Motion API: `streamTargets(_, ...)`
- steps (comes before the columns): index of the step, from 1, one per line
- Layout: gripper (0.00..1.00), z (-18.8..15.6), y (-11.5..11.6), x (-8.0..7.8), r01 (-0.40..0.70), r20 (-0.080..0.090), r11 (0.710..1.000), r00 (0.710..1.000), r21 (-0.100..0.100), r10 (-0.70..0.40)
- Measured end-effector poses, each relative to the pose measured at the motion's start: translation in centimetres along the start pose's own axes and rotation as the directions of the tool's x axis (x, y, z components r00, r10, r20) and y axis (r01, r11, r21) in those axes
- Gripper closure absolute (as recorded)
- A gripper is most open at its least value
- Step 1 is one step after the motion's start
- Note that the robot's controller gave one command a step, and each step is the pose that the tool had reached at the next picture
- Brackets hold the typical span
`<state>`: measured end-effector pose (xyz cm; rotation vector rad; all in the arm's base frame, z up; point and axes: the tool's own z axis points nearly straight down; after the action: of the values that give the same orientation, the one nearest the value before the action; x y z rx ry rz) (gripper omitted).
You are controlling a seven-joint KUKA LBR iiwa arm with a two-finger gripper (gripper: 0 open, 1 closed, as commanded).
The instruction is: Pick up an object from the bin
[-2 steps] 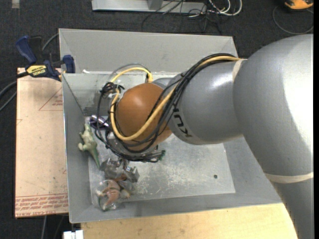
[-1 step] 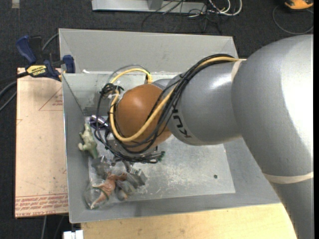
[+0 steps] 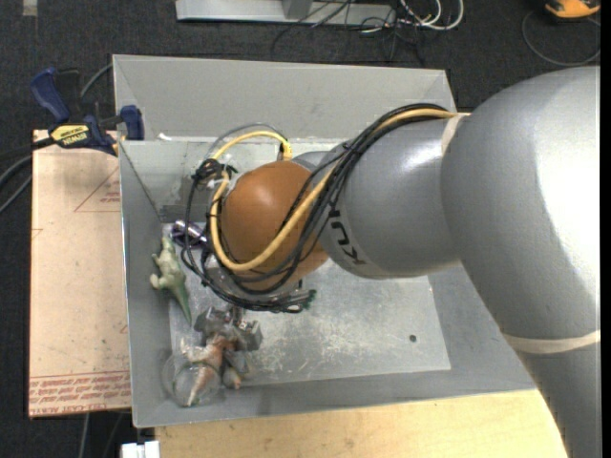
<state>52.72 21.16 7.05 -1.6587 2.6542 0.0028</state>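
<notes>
- In the grey bin (image 3: 382, 342), lower-left corner: end effector (image 3: 229, 330) over small heap (image 3: 205, 368), grip state can't tell.
- Pale green dinosaur toy (image 3: 169, 267) just beside.
- Bin floor scuffed; dark carpet (image 3: 95, 17) around.

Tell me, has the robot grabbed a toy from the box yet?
Not yet, as far as I can see. Done: the arm is down inside the bin, with the gripper low over the small heap in the view's lower left corner, beside a pale green toy figure. In hand: I can't see anything held. Left: grabbing one thing and lifting it out.
</notes>
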Motion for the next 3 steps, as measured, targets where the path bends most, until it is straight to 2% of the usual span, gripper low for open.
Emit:
streamTargets(1, 1.00, 0.0, 0.0, 0.0, 0.000, 0.000, 1.000, 1.000, 0.000, 0.000)
streamTargets(3, 1.00, -0.1, 0.4, 1.3, -0.026, 0.008, 1.000, 1.000, 0.001, 0.026)
